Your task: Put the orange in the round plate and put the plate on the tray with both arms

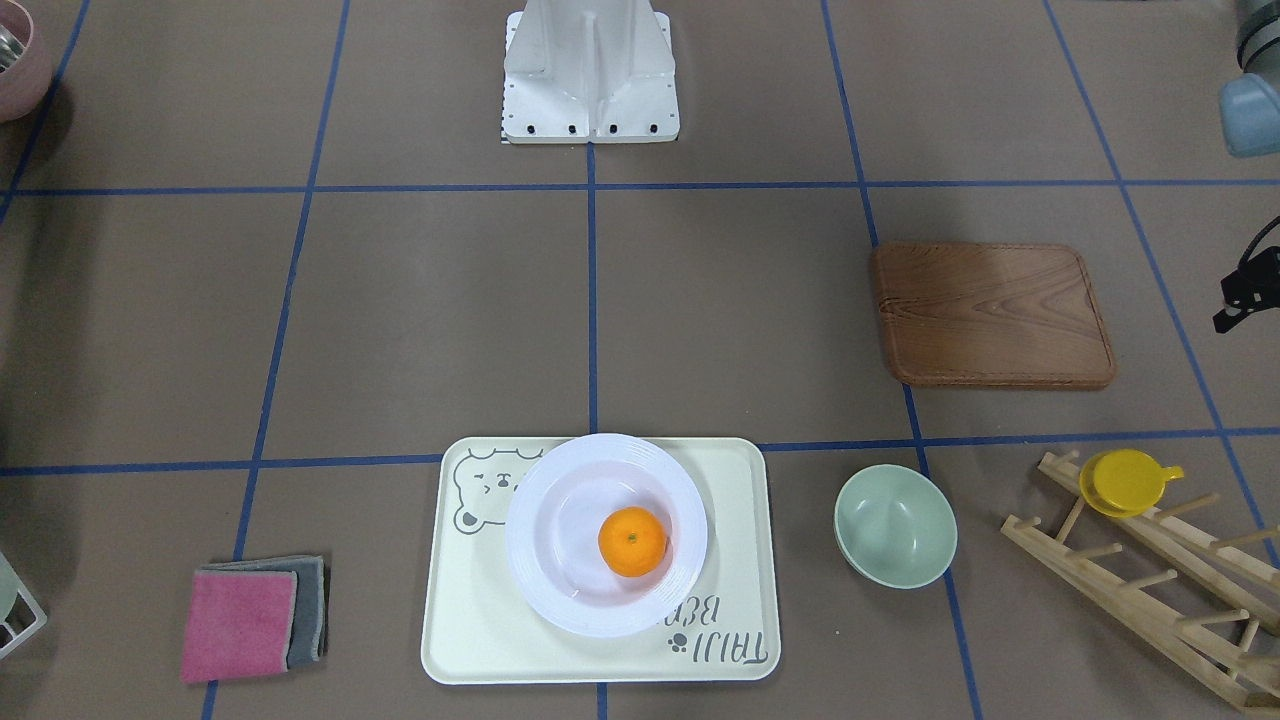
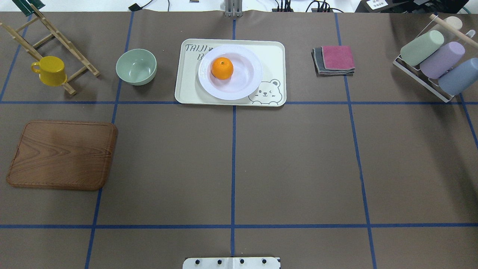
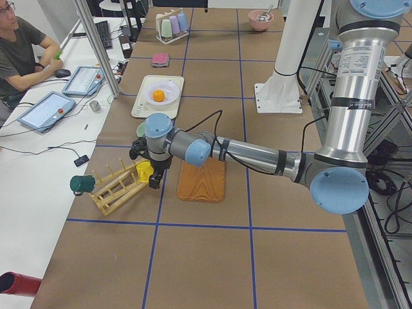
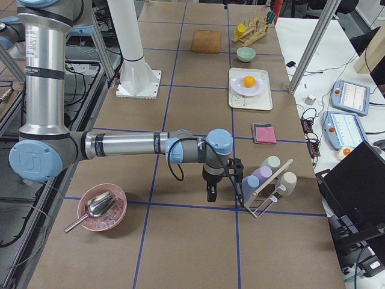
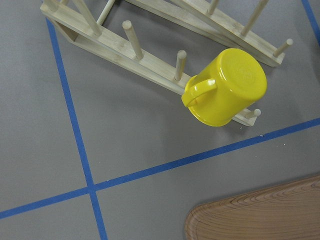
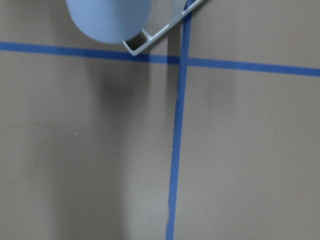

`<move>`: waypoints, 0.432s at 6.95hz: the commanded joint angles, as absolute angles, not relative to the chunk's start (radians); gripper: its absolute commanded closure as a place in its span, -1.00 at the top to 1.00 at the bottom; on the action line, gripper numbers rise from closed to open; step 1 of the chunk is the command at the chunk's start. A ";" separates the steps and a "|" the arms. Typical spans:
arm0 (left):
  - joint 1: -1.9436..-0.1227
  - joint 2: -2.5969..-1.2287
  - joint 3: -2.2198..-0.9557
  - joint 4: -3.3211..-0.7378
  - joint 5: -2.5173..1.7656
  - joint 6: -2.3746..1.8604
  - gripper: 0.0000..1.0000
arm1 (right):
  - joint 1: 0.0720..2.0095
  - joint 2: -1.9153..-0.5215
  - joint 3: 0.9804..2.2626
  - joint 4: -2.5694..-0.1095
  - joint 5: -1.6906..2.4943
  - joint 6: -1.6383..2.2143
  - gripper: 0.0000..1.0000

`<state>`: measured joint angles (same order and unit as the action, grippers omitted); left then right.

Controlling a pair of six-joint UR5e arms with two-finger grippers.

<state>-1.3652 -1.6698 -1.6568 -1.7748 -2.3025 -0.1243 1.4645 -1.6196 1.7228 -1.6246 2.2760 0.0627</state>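
The cream rectangular tray [image 2: 272, 56], with rounded corners, a grey bear face and "TAIJI BEAR" lettering, lies flat. The glossy white round plate [image 2: 242, 80] with a ridged rim sits upright on the tray's middle, covering part of the lettering. The small bright orange [image 2: 222, 68] rests in the plate's sunken centre, stem dimple up, offset toward the tray's lettered end.

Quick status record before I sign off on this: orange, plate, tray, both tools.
orange: orange sits in the plate's sunken centre
plate: round plate rests flat on the tray
tray: tray on the table's far side from the robot's base
left tool: left tool by the yellow cup, away from the tray; open
right tool: right tool by the pastel cups; open
task: looks complete
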 commanded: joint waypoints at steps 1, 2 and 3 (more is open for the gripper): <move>-1.367 -1.661 -1.657 -1.778 -2.303 -0.124 0.97 | 1.482 -1.554 1.715 -1.677 2.223 0.034 1.00; -1.399 -1.654 -1.655 -1.770 -2.301 -0.114 0.98 | 1.489 -1.508 1.689 -1.689 2.186 0.034 1.00; -1.422 -1.635 -1.649 -1.770 -2.301 -0.103 0.97 | 1.497 -1.502 1.683 -1.697 2.189 0.032 1.00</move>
<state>-1.3934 -1.6529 -1.6540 -1.7724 -2.3015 -0.1146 1.4879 -1.5268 1.6975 -1.6844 2.2054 0.0368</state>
